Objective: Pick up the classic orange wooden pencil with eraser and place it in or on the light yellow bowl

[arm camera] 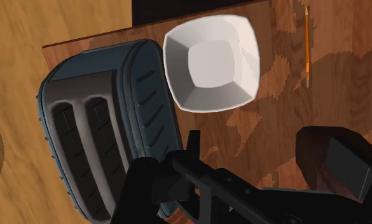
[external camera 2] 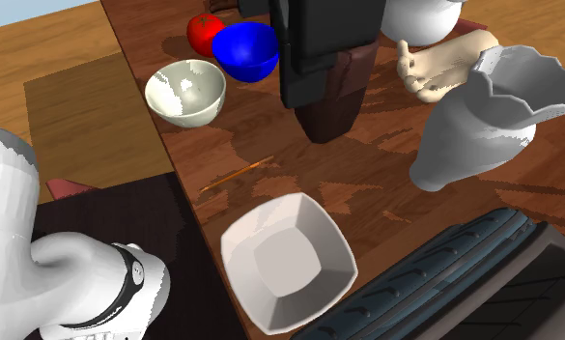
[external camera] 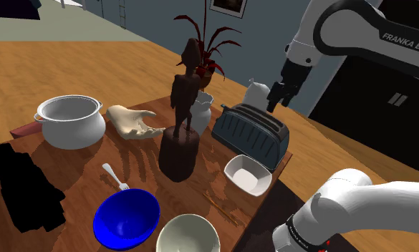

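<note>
The thin orange pencil (external camera: 219, 205) lies flat on the dark wooden tabletop, between the white square bowl (external camera: 247, 174) and the light yellow bowl (external camera: 188, 235) at the near edge. From the second exterior camera the pencil (external camera 2: 237, 174) lies a short way from the light yellow bowl (external camera 2: 185, 92). My black gripper (external camera: 274, 104) hangs high over the far end of the toaster (external camera: 251, 132), well away from the pencil. In the wrist view the gripper (arm camera: 264, 153) has its fingers apart with nothing between them, and the pencil (arm camera: 306, 48) lies beyond the white square bowl (arm camera: 211, 62).
A tall brown statue (external camera: 180, 143), a blue bowl (external camera: 127, 215), a fork (external camera: 114, 175), a hand sculpture (external camera: 132, 120), a white pot (external camera: 71, 120), a vase (external camera: 200, 107) and a black object (external camera: 25, 186) crowd the table. A red fruit (external camera 2: 205, 31) sits behind the blue bowl (external camera 2: 244, 50).
</note>
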Robot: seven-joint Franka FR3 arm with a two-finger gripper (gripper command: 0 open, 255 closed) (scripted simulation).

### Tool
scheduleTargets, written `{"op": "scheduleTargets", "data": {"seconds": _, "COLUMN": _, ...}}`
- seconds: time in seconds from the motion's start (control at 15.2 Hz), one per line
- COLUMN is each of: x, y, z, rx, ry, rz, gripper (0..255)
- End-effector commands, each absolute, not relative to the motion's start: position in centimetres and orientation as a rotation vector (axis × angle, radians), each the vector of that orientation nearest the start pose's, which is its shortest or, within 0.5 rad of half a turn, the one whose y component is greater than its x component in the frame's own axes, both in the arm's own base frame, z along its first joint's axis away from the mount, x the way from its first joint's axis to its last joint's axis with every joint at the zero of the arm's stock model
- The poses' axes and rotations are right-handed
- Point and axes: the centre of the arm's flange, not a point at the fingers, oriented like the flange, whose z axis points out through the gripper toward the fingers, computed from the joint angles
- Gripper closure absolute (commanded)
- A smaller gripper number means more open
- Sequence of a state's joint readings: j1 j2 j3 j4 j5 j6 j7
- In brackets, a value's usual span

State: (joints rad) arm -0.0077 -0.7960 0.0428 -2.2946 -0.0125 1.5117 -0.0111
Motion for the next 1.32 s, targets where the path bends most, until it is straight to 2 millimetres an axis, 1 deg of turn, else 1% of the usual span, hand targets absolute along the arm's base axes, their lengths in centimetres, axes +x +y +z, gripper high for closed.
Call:
{"op": "scheduleTargets", "data": {"seconds": 0.0, "x": 29.8, "y": 1.4, "z": 61.7, "rx": -3.184, "ry": -0.052, "rz": -0.02, "gripper": 0}}
{"op": "scheduleTargets", "data": {"seconds": 0.59, "x": 29.8, "y": 3.9, "z": 50.4, "rx": -3.101, "ry": -0.139, "rz": -0.011, "gripper": 0}}
{"op": "scheduleTargets", "data": {"seconds": 1.25, "x": 29.4, "y": 7.7, "z": 38.2, "rx": -3.006, "ry": -0.231, "rz": -0.001, "gripper": 0}}
